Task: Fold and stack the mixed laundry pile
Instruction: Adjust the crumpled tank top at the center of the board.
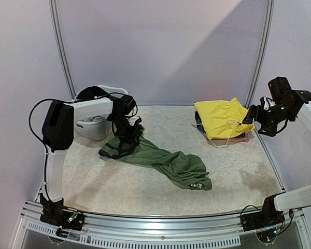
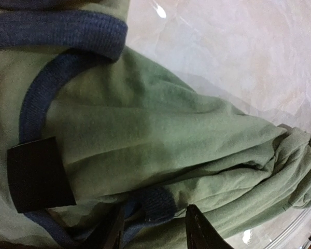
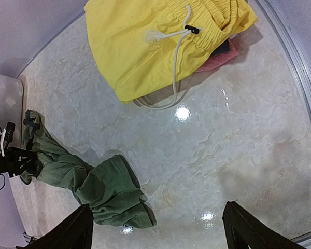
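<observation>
**Laundry pile (image 1: 168, 162): one stack begun, green shirt not yet folded**

At the far left you had the white tub (image 1: 92, 127) against the back of the worktop (image 1: 119, 192); what it held could not be made out. Just beside it, your left fingers (image 1: 129, 137) were down on the collar end of the olive-green T-shirt (image 2: 160, 129). They stood on either side of a fold of navy trim (image 2: 154, 201). Whether they were already pinching it, the views did not settle.

The shirt lay crumpled in a long twist from the tub toward the middle, with no fold made in it. By that reading it was the piece left to do.

Right of it, and along the near side, the worktop was bare, which looked like the best room for spreading the shirt flat. The tub crowded the collar end, so dragging away from it seemed wiser.

At the far right, the yellow garment (image 3: 145, 41) sat roughly folded, its white drawstring (image 3: 175, 62) trailing loose, on top of a pink piece (image 3: 220, 61) and a dark one. That read as the stack begun.

It lay near the right-hand rail (image 1: 264, 150), with little margin there. Your right fingers (image 1: 251, 119) hung spread wide and held nothing, just beside the stack.
</observation>
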Robot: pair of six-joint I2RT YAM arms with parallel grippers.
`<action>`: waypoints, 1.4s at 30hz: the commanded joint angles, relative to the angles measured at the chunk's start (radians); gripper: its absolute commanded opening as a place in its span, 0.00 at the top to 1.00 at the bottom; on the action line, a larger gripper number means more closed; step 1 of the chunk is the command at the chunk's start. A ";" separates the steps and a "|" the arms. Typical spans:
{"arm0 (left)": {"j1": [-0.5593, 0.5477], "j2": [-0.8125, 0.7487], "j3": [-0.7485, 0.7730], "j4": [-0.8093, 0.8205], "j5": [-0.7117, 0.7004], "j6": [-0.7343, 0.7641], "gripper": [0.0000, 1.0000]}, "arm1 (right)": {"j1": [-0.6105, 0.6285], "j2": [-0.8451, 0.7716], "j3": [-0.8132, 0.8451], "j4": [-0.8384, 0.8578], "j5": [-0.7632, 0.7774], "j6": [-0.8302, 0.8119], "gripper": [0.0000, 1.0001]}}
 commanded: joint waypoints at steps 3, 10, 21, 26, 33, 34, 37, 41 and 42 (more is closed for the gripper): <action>-0.002 0.060 0.018 0.029 0.075 -0.001 0.72 | 0.005 0.029 0.035 0.006 0.003 -0.002 0.13; -0.015 -0.002 0.004 0.028 0.049 -0.031 1.00 | 0.006 0.041 0.042 -0.002 -0.007 -0.013 0.13; -0.116 -0.448 -0.326 0.052 -0.098 -0.071 1.00 | 0.063 0.049 0.008 0.014 -0.077 -0.048 0.14; -0.202 -0.668 -0.566 0.083 -0.182 -0.178 1.00 | 0.165 0.070 -0.032 0.059 -0.073 -0.040 0.15; -0.310 -0.838 -0.833 0.096 -0.296 -0.362 1.00 | 0.314 0.177 -0.030 0.161 -0.076 0.000 0.18; -0.322 -0.846 -0.856 0.100 -0.312 -0.382 1.00 | 0.341 0.215 -0.015 0.169 -0.074 0.002 0.18; -0.339 -0.848 -0.905 0.092 -0.355 -0.440 1.00 | 0.406 0.301 0.040 0.188 -0.070 -0.006 0.19; -0.344 -0.833 -0.988 0.089 -0.390 -0.541 1.00 | 0.452 0.447 0.105 0.228 -0.075 -0.011 0.19; -0.348 -0.830 -1.012 0.101 -0.391 -0.567 1.00 | 0.456 0.473 0.122 0.235 -0.075 -0.014 0.19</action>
